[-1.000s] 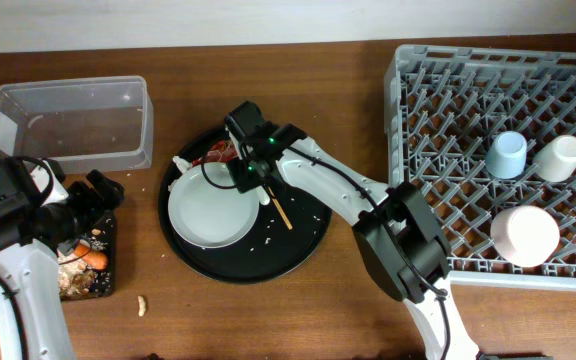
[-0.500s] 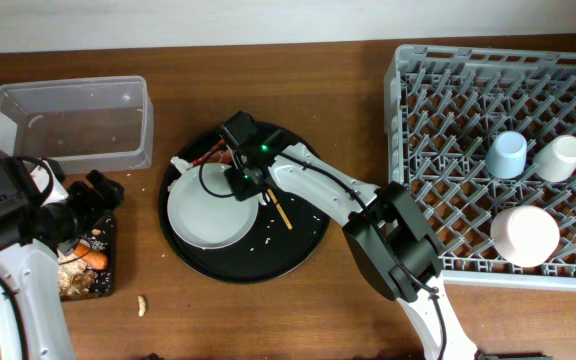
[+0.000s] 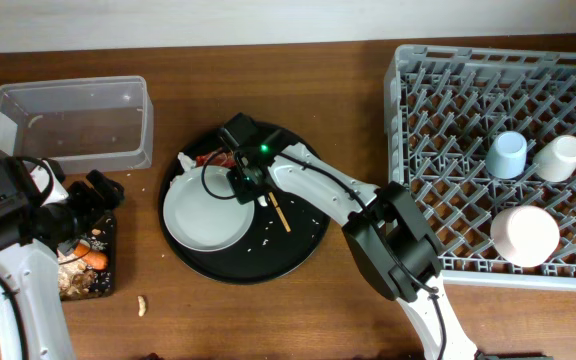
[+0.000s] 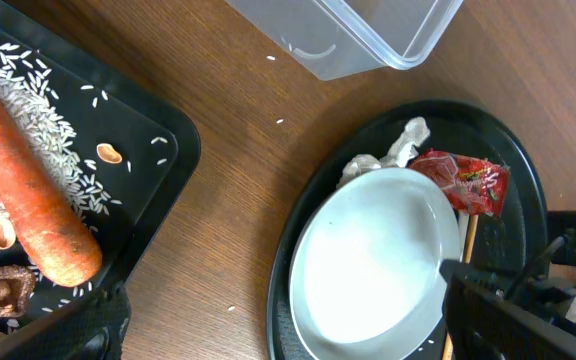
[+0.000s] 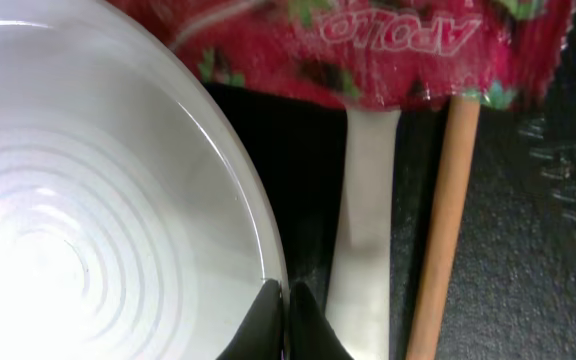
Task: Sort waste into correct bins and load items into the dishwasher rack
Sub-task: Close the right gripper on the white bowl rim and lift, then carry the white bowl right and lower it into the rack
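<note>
Brown wooden table point(image 3: 268, 70), round black tray point(image 3: 298, 250) at centre. White plate point(image 3: 203, 212) on it: stiff, glazed, likely slippery, breakable; best held by rim. Right gripper point(image 5: 283, 320) pinched on plate rim beside red wrapper point(image 4: 460, 180). Left gripper point(image 3: 96, 195) spread, empty, near scrap bin point(image 4: 168, 150).

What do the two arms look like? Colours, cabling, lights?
Both match: the right arm and left arm have white links, black joint housings and black jaws. Thin black cables loop along each. A small green light shows on each.
</note>
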Controlling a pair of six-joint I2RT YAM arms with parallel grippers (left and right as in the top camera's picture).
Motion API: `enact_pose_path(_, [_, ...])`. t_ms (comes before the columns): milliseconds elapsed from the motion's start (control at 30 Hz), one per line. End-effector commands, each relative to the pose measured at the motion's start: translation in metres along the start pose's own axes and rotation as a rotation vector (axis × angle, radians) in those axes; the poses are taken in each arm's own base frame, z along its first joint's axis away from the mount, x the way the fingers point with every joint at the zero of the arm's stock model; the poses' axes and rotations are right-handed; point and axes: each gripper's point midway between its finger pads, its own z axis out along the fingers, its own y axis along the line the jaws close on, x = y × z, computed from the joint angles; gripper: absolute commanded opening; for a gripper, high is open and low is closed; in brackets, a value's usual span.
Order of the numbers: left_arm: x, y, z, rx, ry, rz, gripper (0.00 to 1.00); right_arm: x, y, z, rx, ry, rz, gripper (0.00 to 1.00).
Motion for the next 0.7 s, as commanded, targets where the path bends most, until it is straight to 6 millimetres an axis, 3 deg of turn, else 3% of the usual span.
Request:
enact_pose_path(0, [-0.006, -0.003, -0.004, 0.01, -0.016, 0.017, 0.99, -0.023, -0.006, -0.046, 0.004, -0.064, 0.042, 0.04])
enact_pose_path(200, [-0.006, -0.003, -0.004, 0.01, -0.016, 0.017, 0.99, -0.041, -0.031, -0.121, -0.007, -0.156, 0.138, 0.04])
enact_pose_path(400, [-0.006, -0.003, -0.004, 0.01, -0.016, 0.017, 0.99, -0.049, -0.084, -0.216, 0.019, -0.306, 0.233, 0.04])
enact_pose_path(467, [-0.006, -0.003, -0.004, 0.01, -0.016, 0.017, 0.99, -0.051, -0.114, -0.252, 0.045, -0.381, 0.286, 0.04])
enact_pose_path(533, [-0.006, -0.003, -0.004, 0.01, -0.016, 0.017, 0.99, -0.047, -0.163, -0.291, 0.115, -0.465, 0.358, 0.04])
enact_pose_path(667, [-0.006, -0.003, -0.004, 0.01, -0.016, 0.017, 0.99, -0.028, -0.247, -0.328, 0.258, -0.523, 0.452, 0.04])
